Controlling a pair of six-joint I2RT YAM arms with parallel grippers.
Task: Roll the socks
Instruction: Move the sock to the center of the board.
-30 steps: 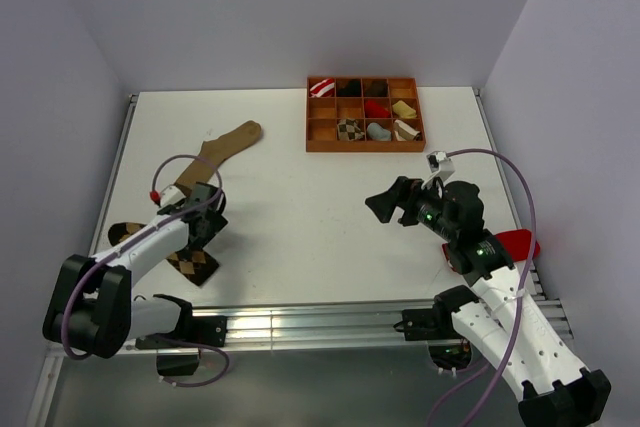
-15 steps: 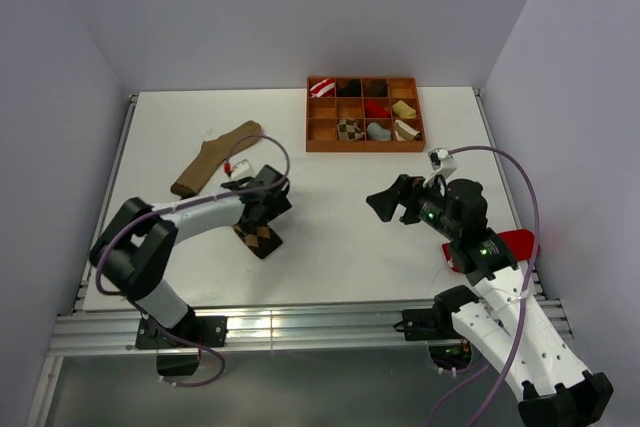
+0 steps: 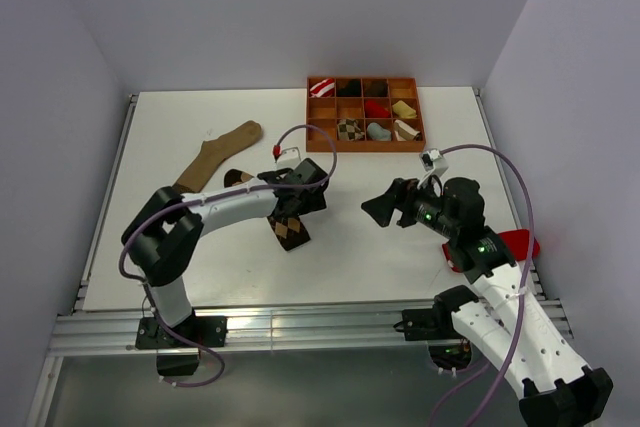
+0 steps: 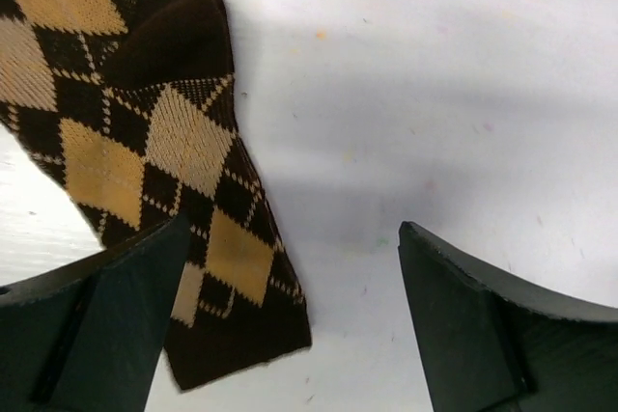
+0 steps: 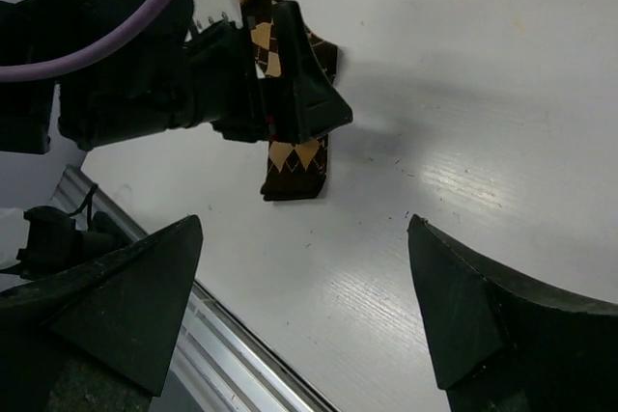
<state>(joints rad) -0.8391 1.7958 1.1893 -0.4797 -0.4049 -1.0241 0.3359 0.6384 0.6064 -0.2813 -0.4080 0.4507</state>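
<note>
No writing, number or brand can be read anywhere. The small white tag (image 3: 436, 159) on the cable just behind the right pincer (image 3: 378, 207) and the second white tag (image 3: 289, 155) just behind the left pincer (image 4: 294, 231) show too small to make out.

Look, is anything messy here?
Yes. A dark argyle sock lies flat and unrolled in the middle, a long tan sock sprawls nearby, something red sits at the far right edge, while other socks sit rolled in the wooden tray.
</note>
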